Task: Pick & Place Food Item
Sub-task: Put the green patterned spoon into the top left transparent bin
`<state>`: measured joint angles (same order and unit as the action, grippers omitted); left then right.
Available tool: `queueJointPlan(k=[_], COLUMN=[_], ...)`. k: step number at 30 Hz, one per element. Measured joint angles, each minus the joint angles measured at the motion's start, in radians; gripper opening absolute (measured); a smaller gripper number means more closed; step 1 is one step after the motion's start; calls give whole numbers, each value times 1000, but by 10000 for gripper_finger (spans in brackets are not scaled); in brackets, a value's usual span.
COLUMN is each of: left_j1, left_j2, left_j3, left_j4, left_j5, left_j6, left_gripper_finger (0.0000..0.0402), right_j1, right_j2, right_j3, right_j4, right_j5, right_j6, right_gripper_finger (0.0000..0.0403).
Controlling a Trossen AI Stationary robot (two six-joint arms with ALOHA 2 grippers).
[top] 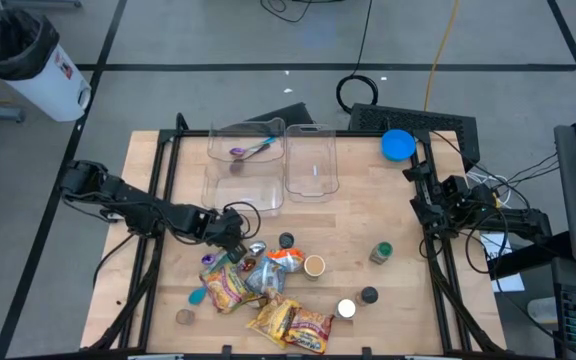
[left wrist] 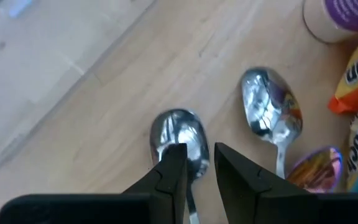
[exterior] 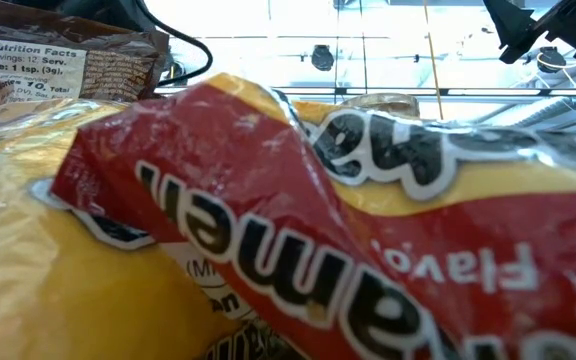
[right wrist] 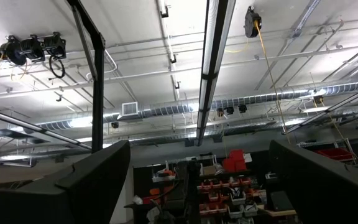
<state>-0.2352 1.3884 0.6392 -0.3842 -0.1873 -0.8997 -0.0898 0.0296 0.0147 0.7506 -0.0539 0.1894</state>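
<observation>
My left gripper [top: 236, 232] reaches into the pile of food items at the table's middle, slanting down, and is part open above a silver spoon [left wrist: 178, 130]. A second silver spoon [left wrist: 271, 109] lies on the wood beside it. Yellow and red snack packets [top: 230, 288] [top: 293, 322] lie just near of the gripper; one packet [exterior: 318, 230] fills the low view. An orange pouch [top: 283, 260] lies to the gripper's right. My right gripper [right wrist: 197, 180] is parked at the table's right side, pointing up at the ceiling, open and holding nothing. My left gripper has nothing between its two fingers yet. The fingers come slanting down from the table's left and are still above the spoon. The bowl is on the wood.
Two clear plastic bins [top: 246, 160] [top: 311, 160] stand at the far middle; the left one holds a purple spoon. A blue lid [top: 398, 145] lies at the far right. A small cup [top: 315, 265], a green-topped jar [top: 381, 252] and loose lids [top: 346, 309] are scattered right of the pile.
</observation>
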Motion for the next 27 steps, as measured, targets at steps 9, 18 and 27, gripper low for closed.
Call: queueJointPlan(k=[9, 18, 27], left_j1=[-16, -71, -97], left_j2=[0, 0, -2], left_j3=[0, 0, 2], left_j4=[-79, -172, -290], left_j5=[134, 134, 82], left_j6=[-64, -178, -247], left_gripper_finger=[86, 86, 85], right_j1=[0, 0, 0], right_j2=[0, 0, 0], right_j3=[0, -1, -1], right_j4=[0, 0, 0], right_j5=[0, 0, 0], right_j6=[0, 0, 0], right_gripper_finger=[380, 380, 380])
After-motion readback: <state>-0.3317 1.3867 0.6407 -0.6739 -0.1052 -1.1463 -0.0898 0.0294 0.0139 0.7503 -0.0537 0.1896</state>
